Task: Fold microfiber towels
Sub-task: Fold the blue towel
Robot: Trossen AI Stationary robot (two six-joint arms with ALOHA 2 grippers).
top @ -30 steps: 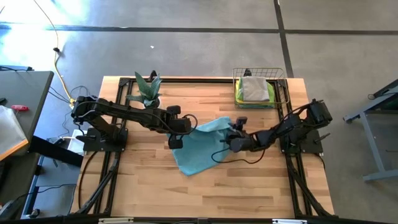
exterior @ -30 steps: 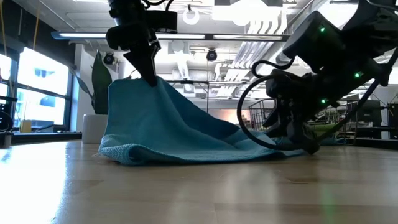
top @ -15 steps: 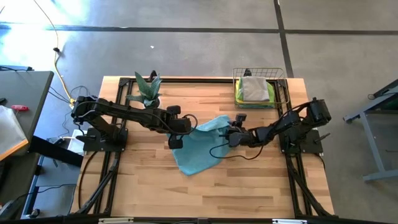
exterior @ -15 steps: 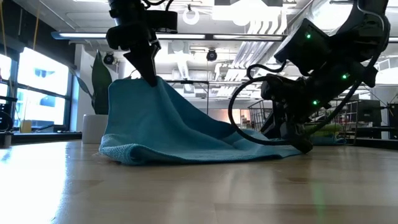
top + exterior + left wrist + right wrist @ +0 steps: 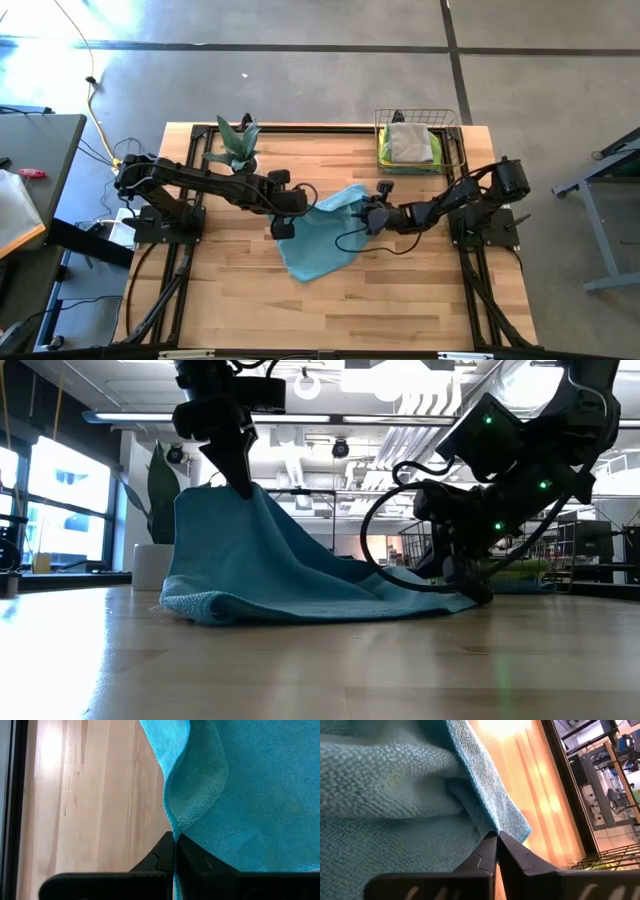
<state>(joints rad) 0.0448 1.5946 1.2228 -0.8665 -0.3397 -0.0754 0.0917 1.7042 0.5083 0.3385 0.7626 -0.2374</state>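
1. A teal towel [image 5: 318,240] lies rumpled near the middle of the table [image 5: 230,300], its loose corner trailing toward the near edge.
2. The left gripper [image 5: 301,204] is pinched tight on the towel's left edge and holds it lifted off the wood.
3. The right gripper [image 5: 362,213] is clamped on the towel's far right corner, low by the tabletop.
4. At the far right corner a wire basket [image 5: 455,150] holds a grey towel [image 5: 410,142] on a green towel [image 5: 385,156].
5. A potted plant [image 5: 236,145] stands by the far edge.
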